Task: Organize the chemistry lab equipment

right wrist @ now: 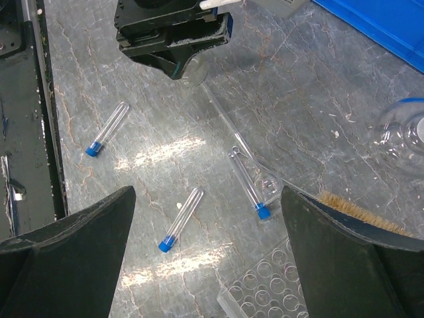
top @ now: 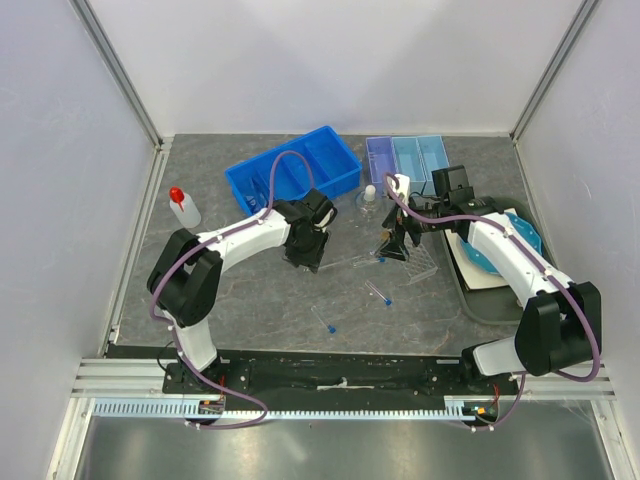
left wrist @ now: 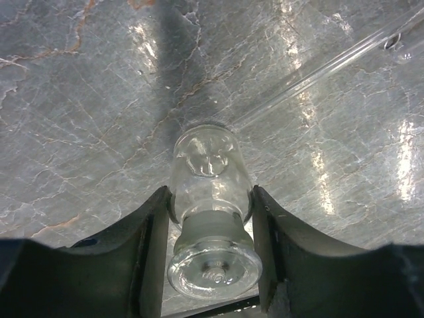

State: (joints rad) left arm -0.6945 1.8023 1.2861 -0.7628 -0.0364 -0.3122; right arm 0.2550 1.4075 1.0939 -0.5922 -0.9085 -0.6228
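My left gripper (top: 305, 248) (left wrist: 211, 192) points down at the table, shut on a small clear stoppered glass bottle (left wrist: 205, 159) held between both fingers. It also shows in the right wrist view (right wrist: 173, 40). A glass rod (left wrist: 318, 69) (right wrist: 222, 116) lies beside the bottle. My right gripper (top: 395, 245) (right wrist: 207, 193) is wide open and empty above blue-capped test tubes (right wrist: 181, 218) (right wrist: 248, 182) (right wrist: 107, 128). The clear tube rack (top: 422, 268) (right wrist: 265, 291) lies just right of them. A red-capped squeeze bottle (top: 183, 208) stands far left. A clear flask (top: 369, 198) stands behind. The safety glasses are not in view.
A blue bin (top: 293, 170) and a light-blue tray (top: 410, 158) stand at the back. A teal plate (top: 520, 245) sits on a grey tray (top: 490, 300) under the right arm. A tan brush (right wrist: 358, 209) lies next to the rack.
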